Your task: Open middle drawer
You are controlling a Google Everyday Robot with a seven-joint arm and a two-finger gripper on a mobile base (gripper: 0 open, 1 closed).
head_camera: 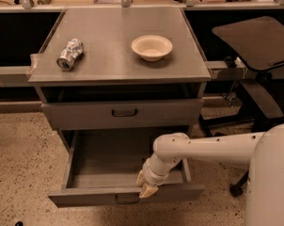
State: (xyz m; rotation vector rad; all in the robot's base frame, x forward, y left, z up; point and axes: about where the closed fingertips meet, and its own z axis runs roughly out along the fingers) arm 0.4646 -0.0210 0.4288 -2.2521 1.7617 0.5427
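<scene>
The middle drawer [85, 197] stands well out below the worktop [114, 60]; the pincer [144, 185] rests on its front lip beside the handle [127, 200], seemingly to draw it; how wide it is, I cannot tell

I take this for an office or lab workspace: a speckled hard floor [19, 159], a grey metal cabinet [109, 55] set before a long cluttered bench [85, 3], and a wheeled office chair [255, 41] alongside. My gripper [144, 185] sits at the front edge of the pulled-out middle drawer [85, 197].
</scene>
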